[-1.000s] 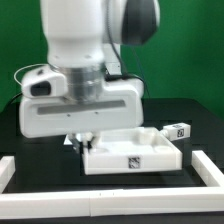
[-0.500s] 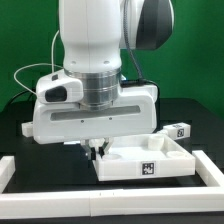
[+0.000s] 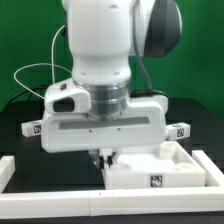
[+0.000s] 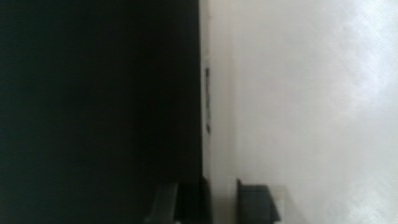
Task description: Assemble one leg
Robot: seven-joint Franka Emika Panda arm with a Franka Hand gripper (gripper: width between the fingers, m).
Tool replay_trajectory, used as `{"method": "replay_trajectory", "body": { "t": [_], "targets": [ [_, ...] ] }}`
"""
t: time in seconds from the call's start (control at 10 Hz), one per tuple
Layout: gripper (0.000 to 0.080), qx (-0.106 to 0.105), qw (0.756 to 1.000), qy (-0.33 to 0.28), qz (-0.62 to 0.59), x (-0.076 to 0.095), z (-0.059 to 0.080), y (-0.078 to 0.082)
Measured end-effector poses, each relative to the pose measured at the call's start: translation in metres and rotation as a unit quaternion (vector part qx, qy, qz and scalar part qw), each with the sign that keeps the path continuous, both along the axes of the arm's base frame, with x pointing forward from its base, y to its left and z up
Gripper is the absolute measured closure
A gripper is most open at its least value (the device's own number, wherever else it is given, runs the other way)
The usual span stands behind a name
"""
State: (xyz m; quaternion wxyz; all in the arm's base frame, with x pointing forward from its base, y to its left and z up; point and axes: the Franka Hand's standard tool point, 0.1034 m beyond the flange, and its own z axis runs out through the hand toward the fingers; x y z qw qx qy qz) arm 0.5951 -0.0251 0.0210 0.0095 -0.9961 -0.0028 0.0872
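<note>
The claw (image 3: 103, 157) is down by the big white panel (image 3: 165, 170).
Exterior view: one leg (image 3: 178, 130) lies at that view's right, another leg (image 3: 33, 127) at its left, both away from the claw. Wrist view: the fingertips (image 4: 173, 192) sit a little apart at the panel (image 4: 302, 100) edge; I cannot tell if they pinch it. A leg looks light, hard and smooth; grab it across its sides.

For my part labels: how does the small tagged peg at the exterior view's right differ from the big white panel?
The leg is a small stub; the panel is wide and flat with a raised rim. The leg stands alone farther back; the panel lies under the gripper. Both are white and carry a black-and-white tag.
</note>
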Motion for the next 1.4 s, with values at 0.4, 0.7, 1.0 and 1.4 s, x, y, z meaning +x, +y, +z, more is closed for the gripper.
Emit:
{"method": "replay_trajectory", "body": {
  "t": [0.4, 0.7, 1.0, 1.4],
  "targets": [
    [0.0742, -0.011, 1.0, -0.006, -0.021, 0.008, -0.002, 0.003],
    [0.05, -0.01, 1.0, -0.005, -0.016, 0.006, -0.001, 0.004],
    [0.0205, -0.005, 1.0, 0.003, -0.007, -0.038, 0.037, 0.018],
    [0.0151, -0.004, 1.0, 0.004, -0.004, -0.049, 0.045, 0.023]
  ]
}}
